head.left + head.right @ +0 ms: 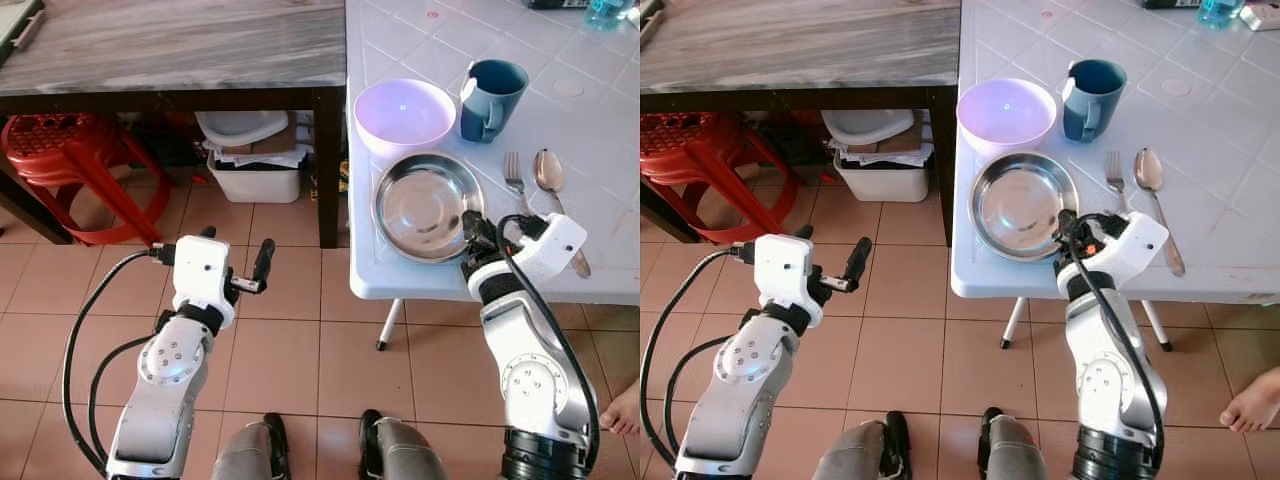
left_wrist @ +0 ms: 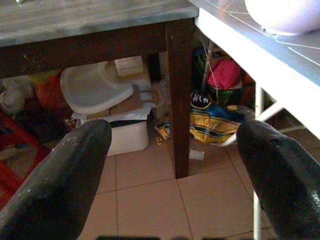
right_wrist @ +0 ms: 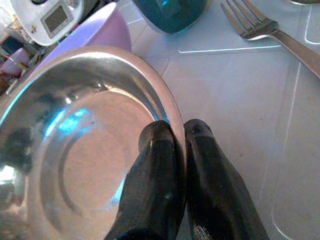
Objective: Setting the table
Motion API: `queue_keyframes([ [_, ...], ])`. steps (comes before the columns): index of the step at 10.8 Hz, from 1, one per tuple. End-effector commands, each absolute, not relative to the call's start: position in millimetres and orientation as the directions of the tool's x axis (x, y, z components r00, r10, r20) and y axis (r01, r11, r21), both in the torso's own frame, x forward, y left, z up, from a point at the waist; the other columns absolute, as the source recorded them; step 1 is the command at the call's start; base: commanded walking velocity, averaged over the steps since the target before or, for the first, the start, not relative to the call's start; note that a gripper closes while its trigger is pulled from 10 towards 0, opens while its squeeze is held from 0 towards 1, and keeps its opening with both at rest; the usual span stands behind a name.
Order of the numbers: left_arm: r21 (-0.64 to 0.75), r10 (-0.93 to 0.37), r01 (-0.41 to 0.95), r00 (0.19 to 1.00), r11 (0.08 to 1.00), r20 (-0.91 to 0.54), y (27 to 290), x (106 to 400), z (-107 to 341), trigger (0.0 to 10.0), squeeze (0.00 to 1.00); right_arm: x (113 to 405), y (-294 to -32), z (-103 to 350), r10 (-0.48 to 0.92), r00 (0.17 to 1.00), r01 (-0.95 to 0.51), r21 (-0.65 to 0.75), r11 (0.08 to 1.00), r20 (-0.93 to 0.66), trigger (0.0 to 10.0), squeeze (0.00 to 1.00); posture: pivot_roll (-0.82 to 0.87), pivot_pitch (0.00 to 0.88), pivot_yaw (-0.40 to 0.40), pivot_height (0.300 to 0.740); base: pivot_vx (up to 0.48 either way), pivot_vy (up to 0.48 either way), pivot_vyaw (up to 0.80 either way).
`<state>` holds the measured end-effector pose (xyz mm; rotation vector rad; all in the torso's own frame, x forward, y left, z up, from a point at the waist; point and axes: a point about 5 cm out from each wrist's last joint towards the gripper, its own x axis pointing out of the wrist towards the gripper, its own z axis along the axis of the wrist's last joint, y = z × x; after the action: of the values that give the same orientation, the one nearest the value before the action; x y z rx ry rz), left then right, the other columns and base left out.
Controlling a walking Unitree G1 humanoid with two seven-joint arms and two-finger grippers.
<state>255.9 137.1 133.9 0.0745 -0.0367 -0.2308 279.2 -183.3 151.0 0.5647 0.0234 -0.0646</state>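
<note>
my right gripper (image 3: 179, 137) is pinching the rim of the steel plate (image 1: 425, 205) on the white table (image 1: 600, 120). my left gripper (image 1: 237, 258) is hanging released over the floor.

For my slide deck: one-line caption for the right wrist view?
Right gripper pinching the steel plate rim, beside fork and teal mug.

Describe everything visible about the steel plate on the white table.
The steel plate is round, shiny metal with a shallow dished centre and a raised rim, reflecting light. It lies flat near the front edge of the white tiled table, just in front of the lilac bowl and left of the fork. The right gripper is closed on its rim on the side nearer the fork, one finger inside and one outside. Nothing lies in it.
</note>
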Motion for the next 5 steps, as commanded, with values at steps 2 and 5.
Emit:
queue_keyframes([
  [2,0.076,-0.180,0.180,0.984,0.981,-0.011,143,252,123,10.0,0.00,272,-182,118,-0.048,0.979,0.142,0.489,0.861,-0.200,0.0,0.00,-0.04,0.210,0.042,0.740,0.000,0.000,0.00],
  [5,-0.036,-0.078,0.076,0.995,0.996,-0.058,151,258,113,10.0,0.00,274,-160,127,0.084,0.988,-0.040,0.307,0.951,-0.129,0.0,0.00,-0.05,0.198,0.025,0.740,0.000,0.320,0.00],
])
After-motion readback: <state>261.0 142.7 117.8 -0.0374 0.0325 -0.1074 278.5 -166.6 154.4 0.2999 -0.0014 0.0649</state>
